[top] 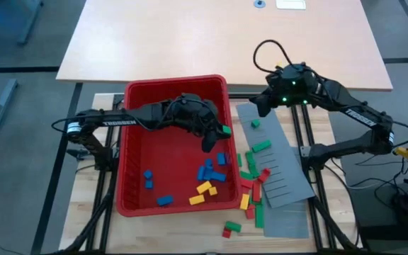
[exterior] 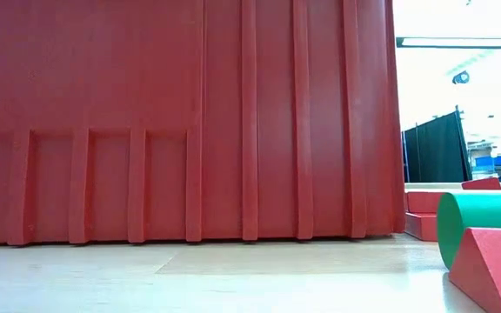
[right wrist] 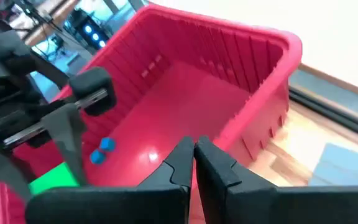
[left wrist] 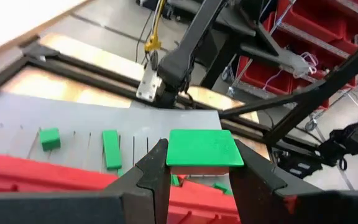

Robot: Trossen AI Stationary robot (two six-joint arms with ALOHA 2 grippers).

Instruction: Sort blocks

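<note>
- My left claw (left wrist: 199,168), fingers clamped on a green block (left wrist: 202,148), hangs above the red bin's (top: 134,142) wall nearest the grey panel (top: 289,177); I judge this carries it out for sorting.
- My right claw (right wrist: 193,163), fingers together and empty, waits near the bin's far corner.
- The bin holds blue (top: 148,178) and yellow (top: 204,188) blocks; red and green blocks (top: 262,146) lie on the panel and worktop (top: 83,219) beside it.

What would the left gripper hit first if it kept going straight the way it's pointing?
Probably the grey slotted panel beyond the red bin's rim; the left gripper, holding a green block, points over it. Depth is uncertain.
</note>
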